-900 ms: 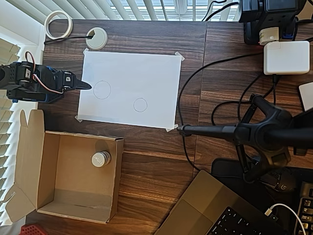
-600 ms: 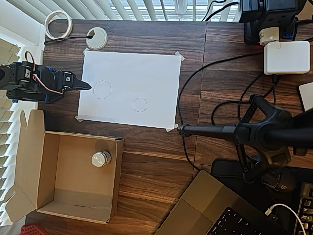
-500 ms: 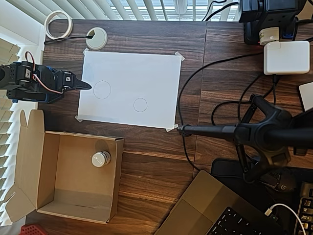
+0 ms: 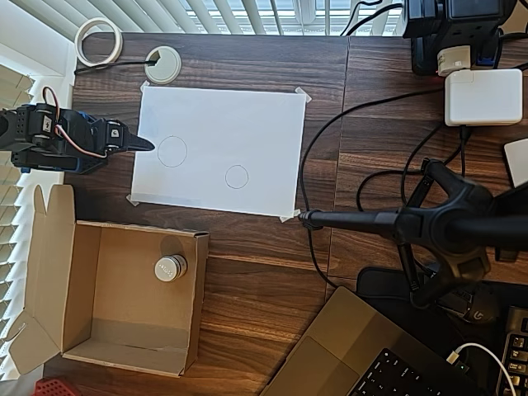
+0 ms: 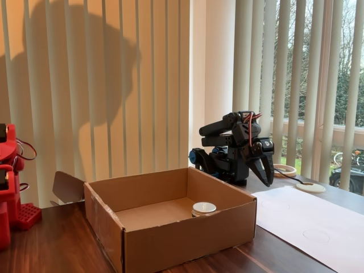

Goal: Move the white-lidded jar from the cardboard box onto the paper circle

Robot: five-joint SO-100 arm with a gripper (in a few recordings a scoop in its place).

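Note:
The white-lidded jar [image 4: 171, 268] stands upright inside the cardboard box [image 4: 86, 233], near its upper right corner in the overhead view. The fixed view shows the jar [image 5: 203, 208] low behind the box's front wall [image 5: 182, 233]. The paper circle [image 4: 237, 176] is the smaller pencil outline on the taped white sheet [image 4: 247, 124]; a larger circle [image 4: 172, 151] lies to its left. My gripper [image 4: 147, 143] is shut and holds nothing. Its tip points at the sheet's left edge, above the box and well apart from the jar. In the fixed view the gripper [image 5: 266, 180] hangs behind the box.
A white tape ring [image 4: 99, 41] and a white disc with a cable [image 4: 162, 64] lie above the sheet. Right of the sheet run cables, a black stand [image 4: 429, 224], a white charger [image 4: 483, 96] and a laptop [image 4: 355, 355]. A red arm [image 5: 8, 187] stands at the fixed view's left.

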